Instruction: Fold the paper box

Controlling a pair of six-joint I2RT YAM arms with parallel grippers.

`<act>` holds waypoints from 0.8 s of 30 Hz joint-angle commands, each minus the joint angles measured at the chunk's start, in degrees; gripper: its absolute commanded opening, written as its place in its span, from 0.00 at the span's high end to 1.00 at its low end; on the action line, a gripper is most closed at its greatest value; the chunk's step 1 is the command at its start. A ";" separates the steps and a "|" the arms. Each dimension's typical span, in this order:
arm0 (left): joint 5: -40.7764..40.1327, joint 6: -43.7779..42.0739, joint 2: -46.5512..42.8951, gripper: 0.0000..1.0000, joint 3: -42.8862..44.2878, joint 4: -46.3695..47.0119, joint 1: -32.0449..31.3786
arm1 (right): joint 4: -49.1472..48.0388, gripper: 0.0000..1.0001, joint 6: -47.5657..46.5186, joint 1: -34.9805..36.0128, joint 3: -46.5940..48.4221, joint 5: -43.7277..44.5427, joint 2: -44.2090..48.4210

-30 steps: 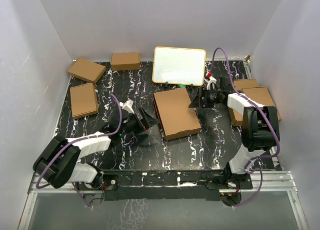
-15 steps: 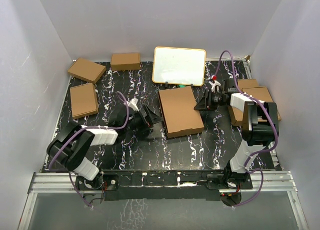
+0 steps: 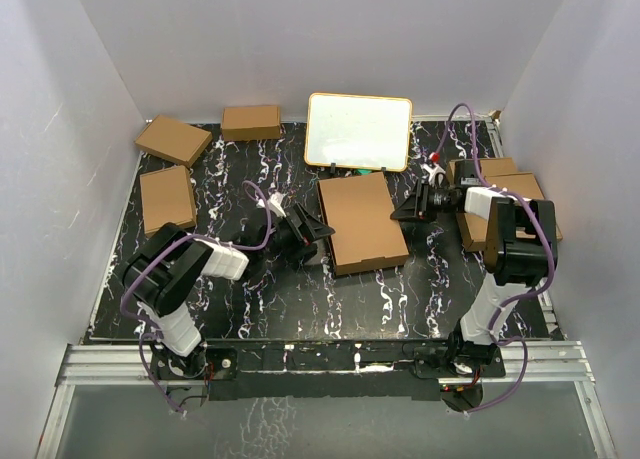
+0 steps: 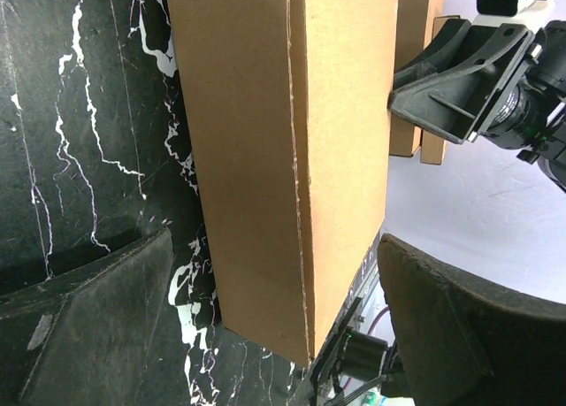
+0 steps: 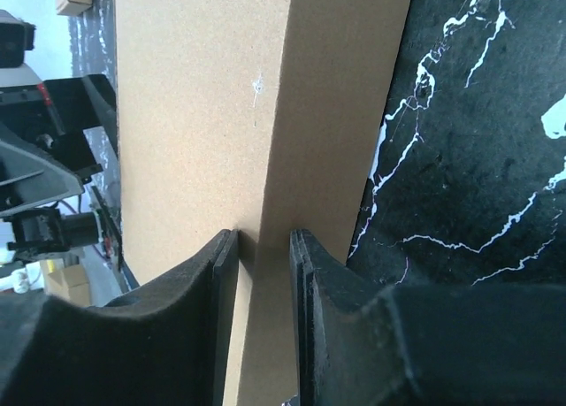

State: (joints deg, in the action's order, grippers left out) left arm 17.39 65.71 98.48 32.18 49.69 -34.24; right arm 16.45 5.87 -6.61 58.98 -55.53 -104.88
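The paper box stands closed as a brown rectangular mailer in the middle of the black marbled table. My right gripper is at its right edge. In the right wrist view its jaws are shut on that edge of the box, one finger on the top face and one against the side. My left gripper stands open at the box's left edge. In the left wrist view the box's near corner sits between its wide-apart fingers, touching neither.
A white board with a tan frame stands just behind the box. Smaller folded brown boxes lie at the back left and at the left. More cardboard is stacked at the right, behind the right arm.
My left arm has swung right until its open jaws straddle the box's left corner. My right gripper has closed on the right edge, and the box has shifted slightly right.
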 commanded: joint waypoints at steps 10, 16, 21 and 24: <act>0.54 1.06 3.45 0.03 4.56 2.06 -0.87 | 0.74 0.77 -5.23 -3.23 -2.62 -3.50 -3.28; -1.39 -1.92 2.68 0.03 5.99 -5.11 -1.14 | 3.11 0.76 -8.38 -2.64 -1.21 -5.64 -0.30; -0.86 -1.74 3.22 0.03 5.60 -3.61 -1.10 | 4.37 0.76 -9.05 -1.31 -0.51 -4.55 1.34; -0.69 -1.50 3.67 0.03 5.25 -3.16 -1.09 | 6.74 0.76 -10.07 -0.73 1.17 -5.82 1.98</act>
State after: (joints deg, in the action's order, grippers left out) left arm 16.95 65.12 102.67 36.77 47.22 -35.11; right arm 19.92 -0.10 -8.47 57.91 -61.65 -105.03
